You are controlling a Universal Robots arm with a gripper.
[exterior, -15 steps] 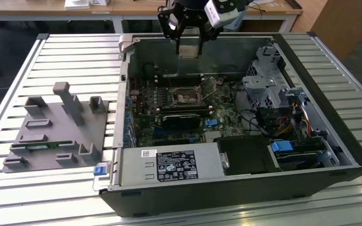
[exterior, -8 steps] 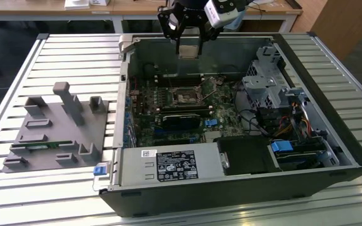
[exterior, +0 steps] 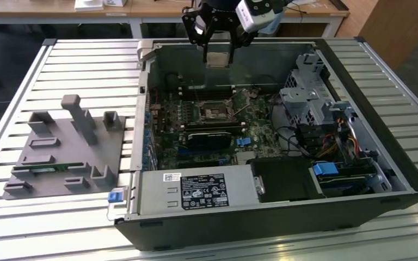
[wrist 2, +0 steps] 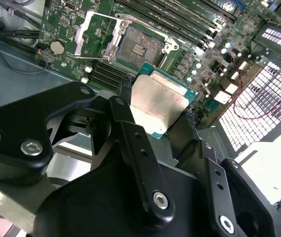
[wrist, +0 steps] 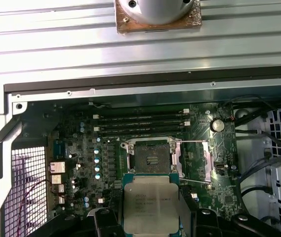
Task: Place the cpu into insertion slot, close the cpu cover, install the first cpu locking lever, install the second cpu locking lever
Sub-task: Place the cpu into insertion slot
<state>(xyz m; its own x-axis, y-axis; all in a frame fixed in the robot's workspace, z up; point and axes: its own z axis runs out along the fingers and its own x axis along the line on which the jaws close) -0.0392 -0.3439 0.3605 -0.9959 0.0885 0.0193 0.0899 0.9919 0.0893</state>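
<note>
The claw (wrist 2: 157, 98) is gripping the chip (wrist 2: 160, 106) by two opposite edges. Its jaws are closed only as far as the width of the chip, with one of the fingertips (wrist 2: 125, 83) pressing on each side.

My judgement is that the chip is very light and stiff, but also fragile. The smooth metal top can probably take some pressure. The green edge is thin and may slip between the pads, and the underside should not be touched or scraped. The side edges, where the claw is holding it, look like the right place to grip.

The chip is small, flat and square. It has a dull silver-grey metal top (wrist: 149, 200) with a narrow green border around it.

In the exterior view the claw (exterior: 219, 54) is hanging high over the far wall of the open computer case (exterior: 267, 217), so the chip is in the air, well apart from the circuit board (exterior: 260, 117). The socket (wrist: 152, 158) is lying open and empty, showing its dark centre. The cover (wrist: 195, 160) is folded back beside it, and the memory slots (wrist: 140, 123) are lying near it.
</note>
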